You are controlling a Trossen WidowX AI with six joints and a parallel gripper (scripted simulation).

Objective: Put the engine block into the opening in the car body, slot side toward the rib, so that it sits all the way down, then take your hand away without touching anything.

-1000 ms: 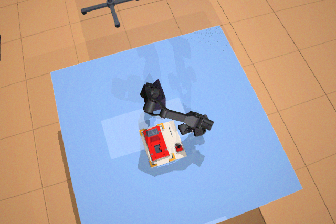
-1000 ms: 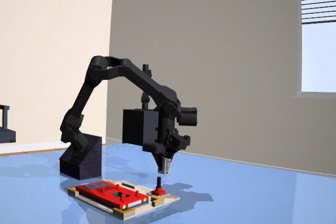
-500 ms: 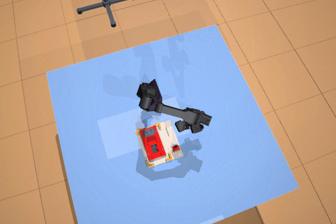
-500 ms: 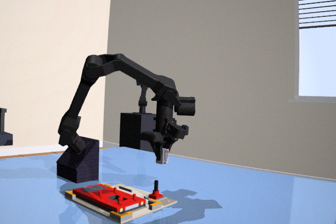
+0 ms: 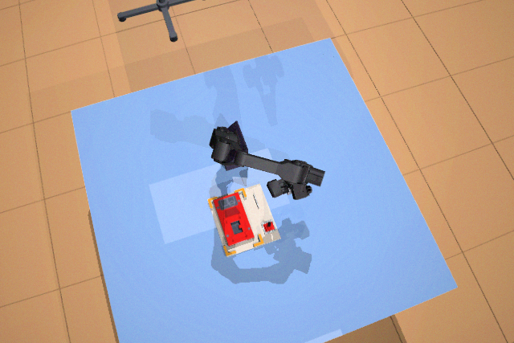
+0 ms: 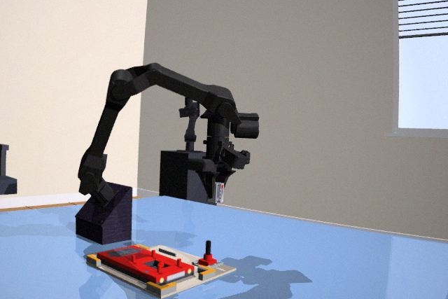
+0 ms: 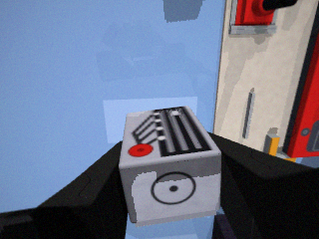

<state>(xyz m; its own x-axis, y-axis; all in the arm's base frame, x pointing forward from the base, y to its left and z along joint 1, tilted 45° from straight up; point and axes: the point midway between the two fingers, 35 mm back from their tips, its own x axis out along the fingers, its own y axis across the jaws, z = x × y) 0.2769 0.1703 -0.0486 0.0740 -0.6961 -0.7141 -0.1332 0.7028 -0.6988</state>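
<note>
Our fingers pinch the block; we should carry it high toward the counter's top-view left edge, squaring it above the opening.

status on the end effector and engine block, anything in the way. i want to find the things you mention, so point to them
end effector (image 5: 289, 192) (image 6: 218, 190) (image 7: 162, 143) shut on engine block (image 6: 219, 192) (image 7: 170, 166), block held above the table (image 5: 352, 226) (image 6: 325, 267) (image 7: 55, 100), car body opening (image 5: 237, 227) unfilled, nothing seen blocking it

A gray block, marked with black stripes and a red disc, is held in midair. Well apart, the red car body lies flat, its dark opening facing up.
</note>
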